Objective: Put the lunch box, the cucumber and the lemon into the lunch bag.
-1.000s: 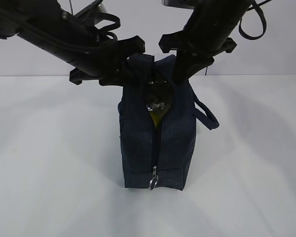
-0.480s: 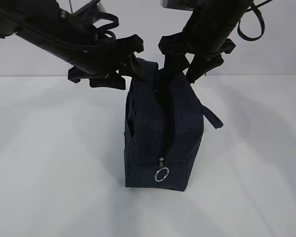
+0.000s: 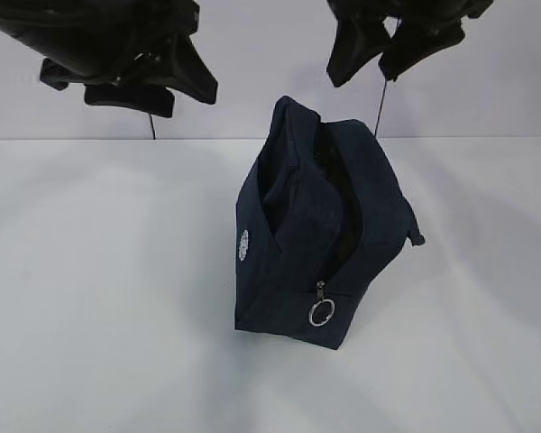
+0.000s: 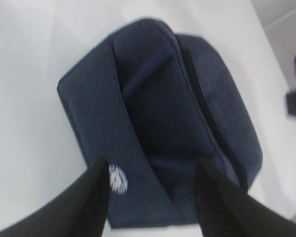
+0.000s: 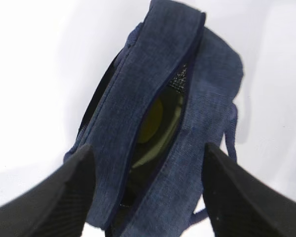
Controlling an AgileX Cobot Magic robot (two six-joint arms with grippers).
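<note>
The dark navy lunch bag (image 3: 298, 225) stands on the white table, leaning to the right, with its zipper slit partly open. Through the slit in the right wrist view I see the yellowish lemon (image 5: 151, 120) and, below it, a pale green edge that looks like the lunch box (image 5: 158, 148) lid. The cucumber is hidden. My left gripper (image 3: 185, 97) hangs open above and left of the bag, touching nothing. My right gripper (image 3: 362, 74) hangs open above the bag's top right. From each wrist camera, the bag (image 4: 153, 108) lies well below the open left gripper (image 4: 153, 197) and right gripper (image 5: 150, 197).
The zipper's silver ring pull (image 3: 321, 313) hangs at the bag's front lower end. A loop handle (image 3: 415, 236) sticks out on the bag's right side. A white round logo (image 3: 244, 244) marks its left face. The white table (image 3: 90, 298) spreads around the bag.
Both grippers were shut on the bag's top edges; they have opened, let go and risen. The freed bag has tipped to the right and its opening has narrowed.
</note>
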